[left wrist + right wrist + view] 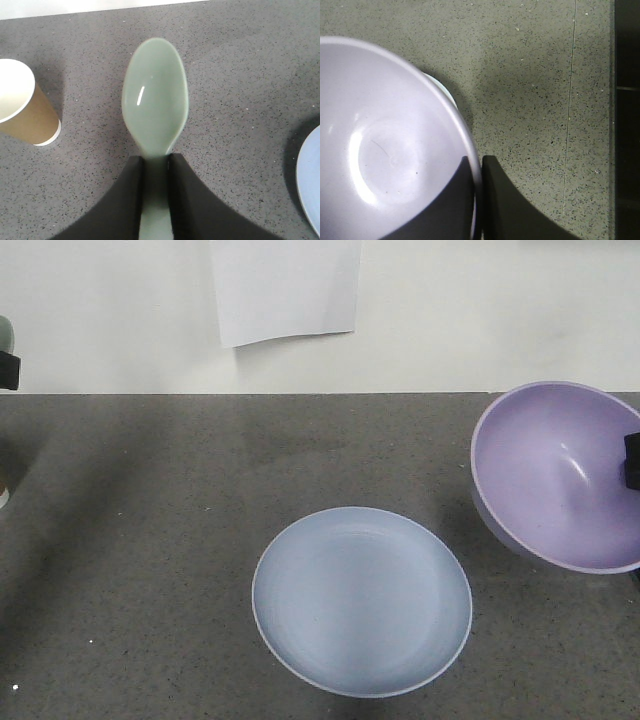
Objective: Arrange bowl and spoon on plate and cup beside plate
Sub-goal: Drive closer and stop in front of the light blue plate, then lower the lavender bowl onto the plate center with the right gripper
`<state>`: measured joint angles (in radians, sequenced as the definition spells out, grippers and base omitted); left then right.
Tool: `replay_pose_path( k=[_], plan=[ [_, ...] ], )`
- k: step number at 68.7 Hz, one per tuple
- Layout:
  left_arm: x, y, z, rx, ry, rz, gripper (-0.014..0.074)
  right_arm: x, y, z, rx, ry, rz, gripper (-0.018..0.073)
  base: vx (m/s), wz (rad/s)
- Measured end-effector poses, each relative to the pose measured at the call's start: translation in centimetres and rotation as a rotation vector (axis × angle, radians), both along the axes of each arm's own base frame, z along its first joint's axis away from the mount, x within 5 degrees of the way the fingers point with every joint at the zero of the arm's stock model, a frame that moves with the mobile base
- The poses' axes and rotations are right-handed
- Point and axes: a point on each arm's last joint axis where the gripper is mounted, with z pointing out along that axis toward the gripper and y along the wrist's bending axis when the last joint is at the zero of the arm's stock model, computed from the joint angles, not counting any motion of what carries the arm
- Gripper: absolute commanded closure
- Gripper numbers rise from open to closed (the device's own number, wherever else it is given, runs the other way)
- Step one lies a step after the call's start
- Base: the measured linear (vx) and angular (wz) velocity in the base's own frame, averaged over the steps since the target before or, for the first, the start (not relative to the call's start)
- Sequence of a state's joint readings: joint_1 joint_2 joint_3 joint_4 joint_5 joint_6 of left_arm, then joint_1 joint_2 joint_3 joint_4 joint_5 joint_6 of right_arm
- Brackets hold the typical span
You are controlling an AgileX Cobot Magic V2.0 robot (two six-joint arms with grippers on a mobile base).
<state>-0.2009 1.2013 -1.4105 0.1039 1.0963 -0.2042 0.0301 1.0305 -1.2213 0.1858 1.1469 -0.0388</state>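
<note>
While my right gripper (479, 172) was clamped on the rim of the bowl (385, 150), one of my fingers (510, 210) outside the wall and the other inside it, the bowl hung tilted, its mouth turned toward the front camera. It sat to the right of the plate (360, 600), near it but not yet over it, and looked clear of the grey counter (150, 540). A pinch on one edge of smooth, glossy plastic was a thin hold, I judged: any quick swing could have let the bowl pivot between my pads or slip out. If I had lowered it at that tilt, the low side would have met the plate's raised rim first and shoved the empty plate across the counter, or left the bowl rocking off-centre

My left gripper (156, 165) was drawn in narrow on the handle of the spoon (155, 107), whose head stuck out ahead of me above the counter. Even held just behind the head, I thought, the spoon could twist in my grip if its head touched anything. The cup (22, 107) stood upright on the counter off to the spoon's left, well apart from the plate; a careless sweep of that arm could have toppled so light a thing. Both loads belonged on the plate, so my two arms risked meeting there if they went in together
</note>
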Motion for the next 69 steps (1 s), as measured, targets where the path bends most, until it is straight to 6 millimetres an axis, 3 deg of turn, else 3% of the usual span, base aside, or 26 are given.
replay_pose_path(
  k=[69],
  plan=[
    [0.00, 0.00, 0.00, 0.000, 0.000, 0.000, 0.0603, 0.16, 0.02, -0.10, -0.009, 0.003, 0.014, 0.0565, 0.00, 0.00]
  ],
)
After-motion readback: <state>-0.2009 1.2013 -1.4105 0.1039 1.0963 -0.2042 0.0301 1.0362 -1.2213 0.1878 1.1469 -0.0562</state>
